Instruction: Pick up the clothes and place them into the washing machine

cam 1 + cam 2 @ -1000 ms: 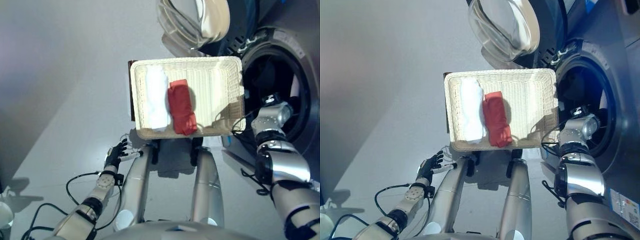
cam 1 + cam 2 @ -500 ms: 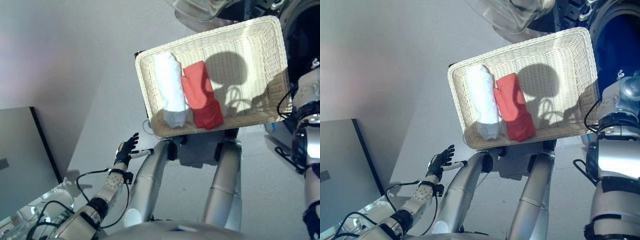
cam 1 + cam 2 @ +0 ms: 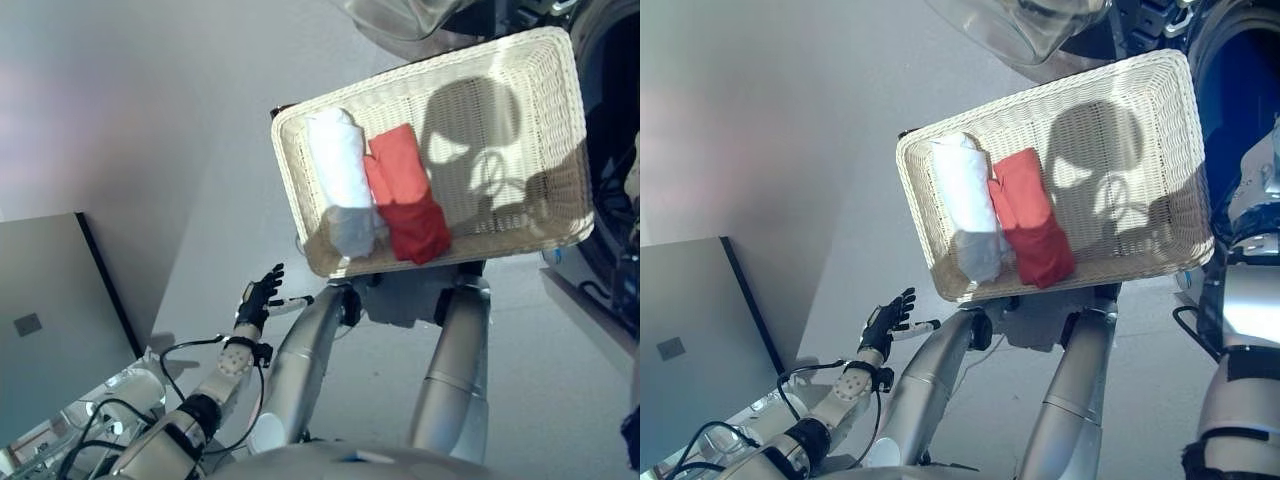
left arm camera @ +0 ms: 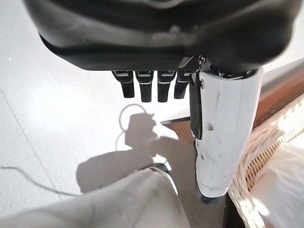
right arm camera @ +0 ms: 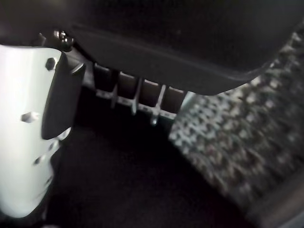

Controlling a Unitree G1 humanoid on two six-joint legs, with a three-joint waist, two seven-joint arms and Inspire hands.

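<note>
A shallow wicker basket [image 3: 289, 188] holds a rolled white cloth [image 3: 340, 180] and a folded red cloth [image 3: 405, 205] side by side near its left end. The rest of the basket is bare. My left hand [image 3: 258, 298] hangs open and empty below the basket's left corner, apart from it; its wrist view shows straight fingers [image 4: 148, 90] over the floor and the basket's rim [image 4: 266, 142]. My right hand [image 5: 190, 38] is mostly closed beside wicker weave [image 5: 237, 133], with darkness past its fingers. The right forearm [image 3: 1250, 250] is at the basket's right end.
The washing machine's dark drum opening [image 3: 1230, 100] is at the right, its glass door [image 3: 1040, 20] swung open above the basket. A grey panel [image 3: 50, 320] stands at the lower left. Pale floor [image 3: 150, 120] lies left of the basket.
The whole picture has shifted, so the camera has moved and the basket looks tilted. My right forearm now sits farther toward the right edge. The clothes and my left hand are as before.
</note>
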